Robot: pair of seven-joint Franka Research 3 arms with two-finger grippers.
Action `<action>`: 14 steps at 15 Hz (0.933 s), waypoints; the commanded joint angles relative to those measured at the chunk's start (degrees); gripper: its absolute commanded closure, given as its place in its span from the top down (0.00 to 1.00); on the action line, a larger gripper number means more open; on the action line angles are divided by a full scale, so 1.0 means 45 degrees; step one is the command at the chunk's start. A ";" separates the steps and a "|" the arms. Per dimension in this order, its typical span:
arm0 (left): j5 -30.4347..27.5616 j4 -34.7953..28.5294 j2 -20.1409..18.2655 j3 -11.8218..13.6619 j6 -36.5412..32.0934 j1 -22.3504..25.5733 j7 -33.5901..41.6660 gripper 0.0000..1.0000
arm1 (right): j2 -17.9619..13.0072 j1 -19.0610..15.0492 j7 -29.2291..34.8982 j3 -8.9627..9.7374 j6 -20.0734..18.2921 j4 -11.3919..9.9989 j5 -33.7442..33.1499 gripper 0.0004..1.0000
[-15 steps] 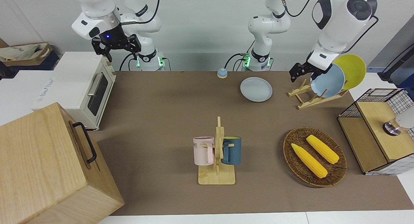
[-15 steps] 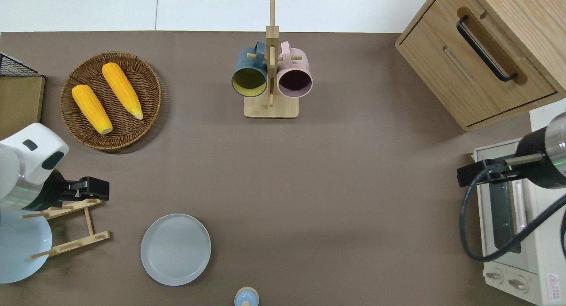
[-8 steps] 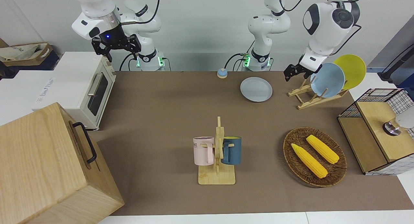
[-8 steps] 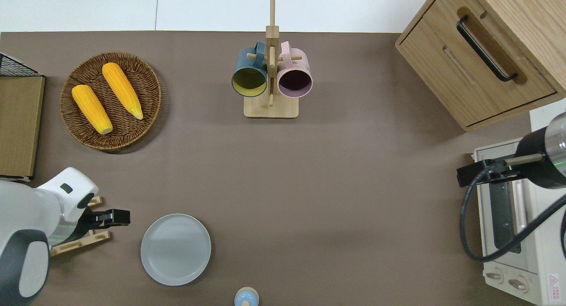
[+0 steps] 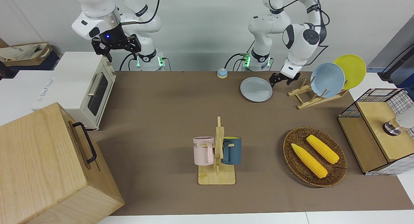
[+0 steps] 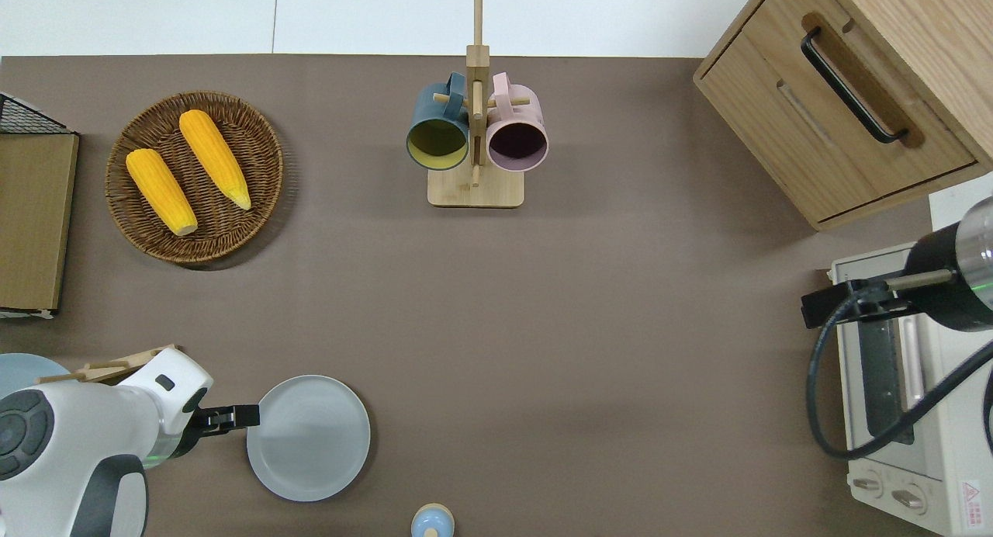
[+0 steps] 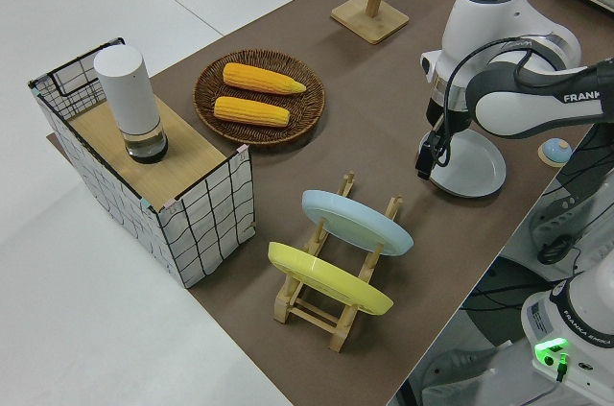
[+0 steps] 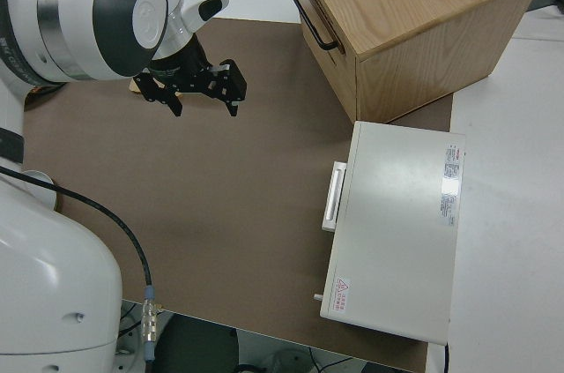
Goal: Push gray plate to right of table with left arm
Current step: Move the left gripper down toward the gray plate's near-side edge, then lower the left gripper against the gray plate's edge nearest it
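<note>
Mug rack [image 5: 216, 159] mid-table at the edge farthest from the robots, pink mug [image 5: 203, 150] and dark blue mug [image 5: 232, 150] hung on it. Wicker basket [image 5: 336, 172] with two corn cobs [image 5: 309, 160] toward the left arm's end. Toaster oven [image 5: 77, 88], wooden cabinet [image 5: 48, 165] at the right arm's end.

gray plate [image 6: 309, 438] pale gray-blue | table [image 6: 621, 327] brown | left claw [image 6: 247, 417] black | basket [image 6: 264, 145] brown wicker

My left gripper [image 6: 247, 417] comes away from the plate rack [image 5: 305, 96] and drops toward five o'clock in the overhead view, now reaching the rim of the gray plate [image 6: 309, 438] at its nine o'clock edge.
</note>
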 commanded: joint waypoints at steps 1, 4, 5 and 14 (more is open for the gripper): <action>-0.0283 -0.1065 -0.0467 0.0099 0.1377 -0.0446 -0.0137 0.99 | -0.0032 -0.0238 0.0148 0.0206 -0.0199 0.0119 0.0055 0.98; -0.0283 -0.1631 -0.0175 0.0118 0.2334 -0.0486 -0.0138 0.99 | -0.0032 -0.0238 0.0167 0.0206 -0.0199 0.0119 0.0055 0.98; -0.0283 -0.1750 -0.0116 0.0099 0.2551 -0.0505 -0.0138 0.99 | -0.0032 -0.0238 0.0148 0.0206 -0.0199 0.0119 0.0055 0.98; -0.0283 -0.1868 0.0450 0.0118 0.2533 -0.0506 -0.0196 0.23 | -0.0032 -0.0238 0.0148 0.0206 -0.0199 0.0119 0.0055 0.98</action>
